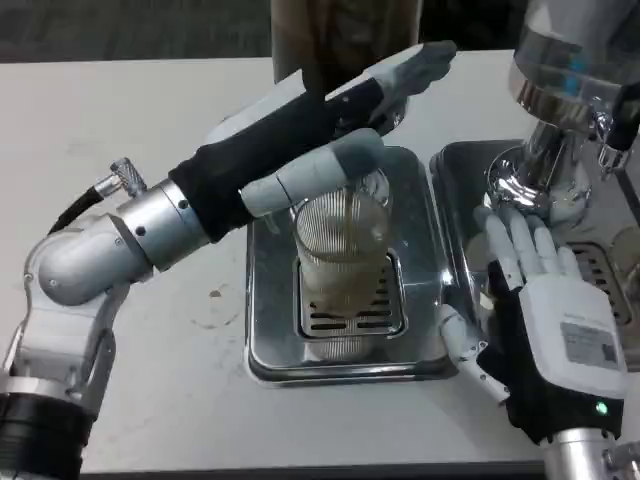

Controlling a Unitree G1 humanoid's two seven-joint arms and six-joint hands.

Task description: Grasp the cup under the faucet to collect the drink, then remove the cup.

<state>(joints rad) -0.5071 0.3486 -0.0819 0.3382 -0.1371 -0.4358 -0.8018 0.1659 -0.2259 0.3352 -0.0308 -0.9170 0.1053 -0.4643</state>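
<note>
The left robot hand [345, 110] reaches in from the bench's left edge, fingers spread near the faucet, holding nothing. The ribbed glass cup [342, 250] stands on the drip tray [270, 340] near the bench's middle, so spills land there. The right robot hand [535, 290] hovers open above the bench near the right edge, waiting.

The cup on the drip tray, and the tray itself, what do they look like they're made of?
The cup looks like clear ribbed glass or plastic; the pale drink shows through its fine vertical ridges, and which of the two I cannot tell. The drip tray looks like polished metal, probably stainless steel: silvery, mirror-like reflections, with a slotted grate.
</note>
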